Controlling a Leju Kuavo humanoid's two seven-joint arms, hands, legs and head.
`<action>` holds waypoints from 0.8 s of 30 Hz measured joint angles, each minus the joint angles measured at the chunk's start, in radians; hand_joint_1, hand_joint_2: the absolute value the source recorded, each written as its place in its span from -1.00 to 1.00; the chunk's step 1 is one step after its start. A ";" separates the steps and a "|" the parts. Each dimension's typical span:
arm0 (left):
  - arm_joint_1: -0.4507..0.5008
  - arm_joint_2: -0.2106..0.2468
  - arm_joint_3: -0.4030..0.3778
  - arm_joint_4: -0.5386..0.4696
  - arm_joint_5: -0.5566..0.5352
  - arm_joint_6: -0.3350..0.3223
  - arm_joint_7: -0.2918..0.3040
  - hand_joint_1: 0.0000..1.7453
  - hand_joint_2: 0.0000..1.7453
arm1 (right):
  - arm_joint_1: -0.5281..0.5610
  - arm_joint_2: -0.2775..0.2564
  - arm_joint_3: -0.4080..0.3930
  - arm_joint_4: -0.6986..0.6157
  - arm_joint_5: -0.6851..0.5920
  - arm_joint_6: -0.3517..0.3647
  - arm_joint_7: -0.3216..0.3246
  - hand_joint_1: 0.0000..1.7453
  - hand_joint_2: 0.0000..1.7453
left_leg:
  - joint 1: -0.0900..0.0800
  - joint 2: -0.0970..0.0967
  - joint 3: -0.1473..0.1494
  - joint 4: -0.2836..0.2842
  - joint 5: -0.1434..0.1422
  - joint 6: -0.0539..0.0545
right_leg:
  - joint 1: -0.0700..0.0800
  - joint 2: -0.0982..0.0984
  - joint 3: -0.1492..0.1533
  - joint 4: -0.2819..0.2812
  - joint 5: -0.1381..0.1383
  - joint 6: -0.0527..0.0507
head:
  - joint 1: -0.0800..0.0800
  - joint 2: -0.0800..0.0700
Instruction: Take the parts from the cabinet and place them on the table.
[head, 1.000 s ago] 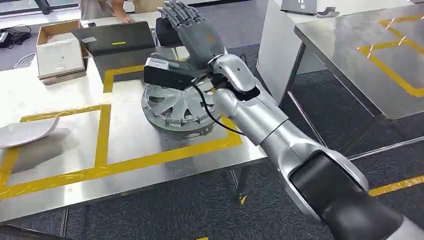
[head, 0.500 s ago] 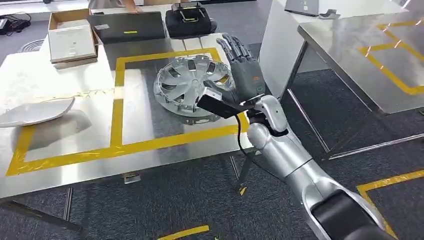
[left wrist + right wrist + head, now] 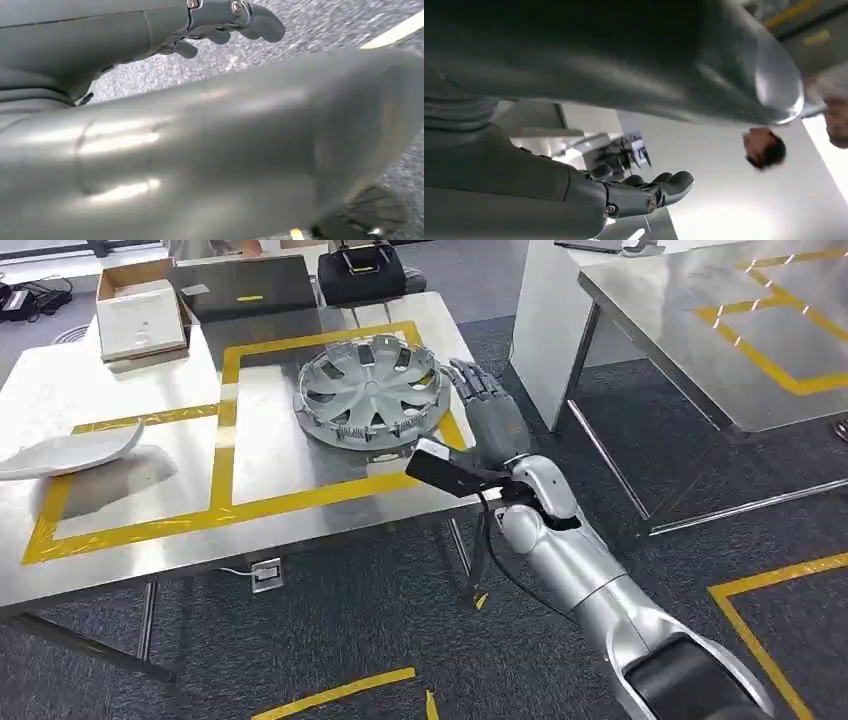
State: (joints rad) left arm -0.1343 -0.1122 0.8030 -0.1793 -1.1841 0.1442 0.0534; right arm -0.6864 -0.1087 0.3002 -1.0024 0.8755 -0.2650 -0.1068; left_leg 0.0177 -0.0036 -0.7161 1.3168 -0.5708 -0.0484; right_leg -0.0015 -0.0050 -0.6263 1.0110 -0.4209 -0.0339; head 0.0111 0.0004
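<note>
Your view from the head looks down on a steel table (image 3: 120,540) marked with yellow tape (image 3: 225,430) in rectangles. A silver wheel cover (image 3: 368,395) lies flat on the table inside the right-hand taped rectangle, near the table's right edge. A pale curved part (image 3: 70,452) lies at the table's left side, well apart from the wheel cover, with one tape line running under it.

Your right hand (image 3: 490,415) is raised just beside the table's right edge, close to the wheel cover but not touching it. Its fingers are stretched out straight and apart, and it holds nothing. The silver right arm (image 3: 580,560) runs back from it toward the lower right.

In the left wrist view your left hand (image 3: 235,22) hangs above grey carpet (image 3: 325,25), its fingers curled loosely. A large blurred grey surface covers much of that picture, so you cannot tell whether the hand holds anything.

At the far end of the table stand a cardboard box (image 3: 140,310), a dark flat case (image 3: 245,288) and a black bag (image 3: 362,278). A second steel table (image 3: 720,350) with yellow tape stands to the right, across a strip of carpet.
</note>
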 joint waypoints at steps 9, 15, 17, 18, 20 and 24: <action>0.017 0.005 0.006 -0.001 -0.013 -0.014 0.013 -1.00 -1.00 | 0.012 -0.002 -0.001 0.348 -0.052 0.062 0.038 -1.00 -1.00 | -0.004 0.000 0.179 -0.291 0.067 0.060 | -0.003 -0.001 -0.050 0.014 0.049 0.052 | 0.000 0.000; 0.038 0.011 0.007 -0.002 -0.015 -0.021 0.018 -1.00 -1.00 | 0.081 -0.044 -0.018 0.531 -0.081 0.063 0.083 -1.00 -1.00 | -0.007 -0.002 0.096 -0.287 0.133 0.074 | -0.006 0.004 -0.120 0.319 -0.145 0.070 | 0.004 0.000; 0.041 0.012 0.007 -0.001 -0.015 -0.021 0.018 -1.00 -1.00 | 0.097 -0.052 -0.027 0.561 -0.083 0.064 0.096 -1.00 -1.00 | -0.008 -0.001 0.073 -0.284 0.149 0.070 | -0.005 0.004 -0.031 0.215 -0.084 0.062 | 0.004 0.000; 0.041 0.012 0.008 -0.002 -0.015 -0.020 0.018 -1.00 -1.00 | 0.100 -0.058 -0.032 0.571 -0.083 0.065 0.101 -1.00 -1.00 | -0.008 0.000 0.063 -0.283 0.158 0.067 | -0.003 0.003 0.039 0.121 -0.070 0.055 | 0.004 0.000; 0.038 0.011 0.008 -0.002 -0.015 -0.020 0.016 -1.00 -1.00 | 0.102 -0.067 -0.041 0.583 -0.088 0.077 0.117 -1.00 -1.00 | -0.011 0.005 0.055 -0.283 0.175 0.056 | 0.008 0.001 0.112 0.007 -0.104 0.043 | 0.003 0.000; 0.036 0.011 0.014 -0.001 -0.015 -0.020 0.006 -1.00 -1.00 | 0.136 -0.082 -0.080 0.632 -0.108 0.103 0.152 -1.00 -1.00 | -0.010 0.004 0.053 -0.294 0.196 0.031 | 0.004 -0.002 0.096 -0.013 -0.071 0.015 | 0.011 0.000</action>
State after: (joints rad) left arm -0.0986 -0.1011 0.8167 -0.1804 -1.1986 0.1240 0.0591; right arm -0.5504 -0.1911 0.2201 -0.3700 0.7671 -0.1617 0.0450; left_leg 0.0081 0.0000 -0.6630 1.0233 -0.3747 -0.0171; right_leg 0.0021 -0.0067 -0.5298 0.9976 -0.4917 -0.0184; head 0.0221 0.0004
